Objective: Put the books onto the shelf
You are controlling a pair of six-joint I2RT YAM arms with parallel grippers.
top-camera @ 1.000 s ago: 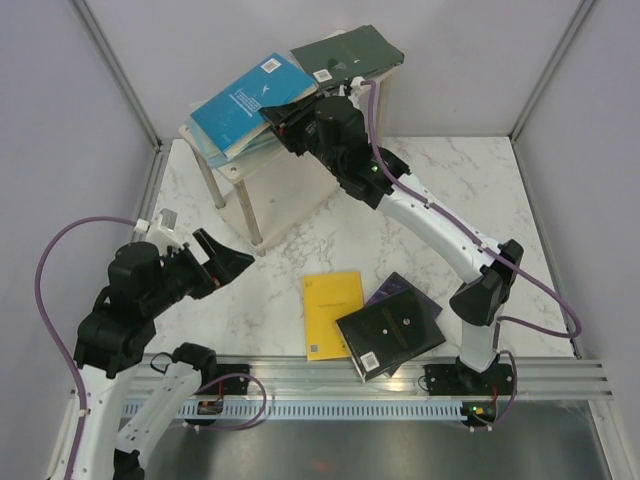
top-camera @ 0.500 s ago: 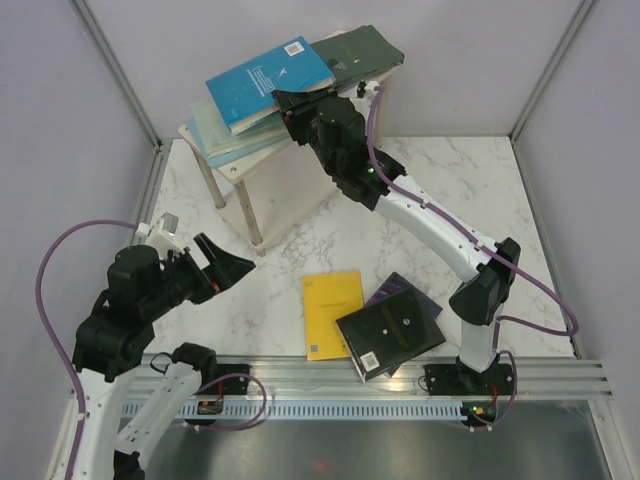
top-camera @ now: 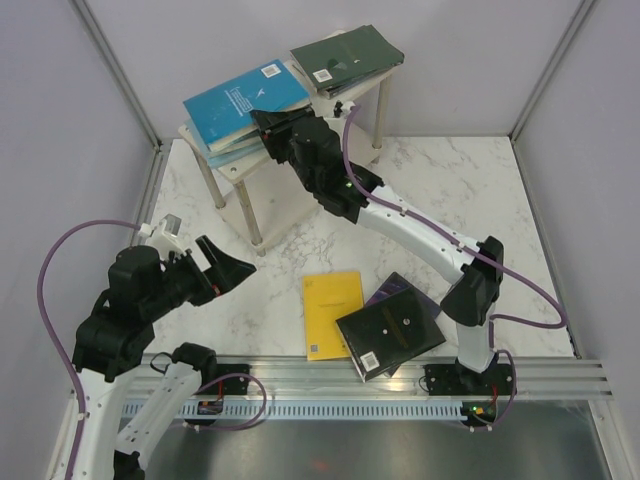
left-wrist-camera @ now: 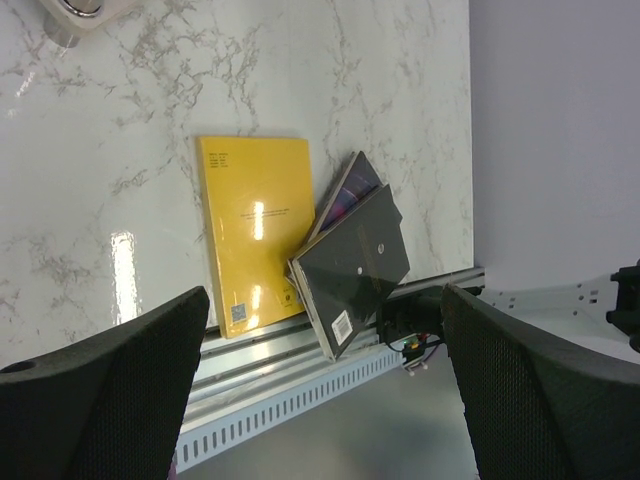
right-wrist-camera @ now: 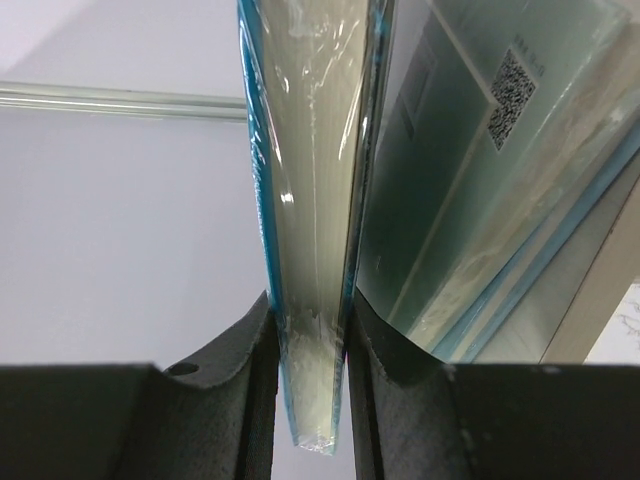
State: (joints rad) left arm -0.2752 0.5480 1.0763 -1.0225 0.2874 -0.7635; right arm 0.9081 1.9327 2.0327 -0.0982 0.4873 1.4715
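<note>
While my right gripper point(top-camera: 268, 124) clamps the blue book point(top-camera: 245, 98) over the shelf point(top-camera: 265, 195), my left gripper point(top-camera: 226, 262) gapes empty; the black book point(top-camera: 392, 335) mostly hides the purple book point(top-camera: 400, 287).

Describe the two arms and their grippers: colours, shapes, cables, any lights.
Both arms have white tubular links and chunky black joint housings: left arm, right arm. A purple cable loops along each. The left gripper has broad black fingers with a fine mesh texture; the right gripper is black too. Small green lights glow on the right arm.
</note>
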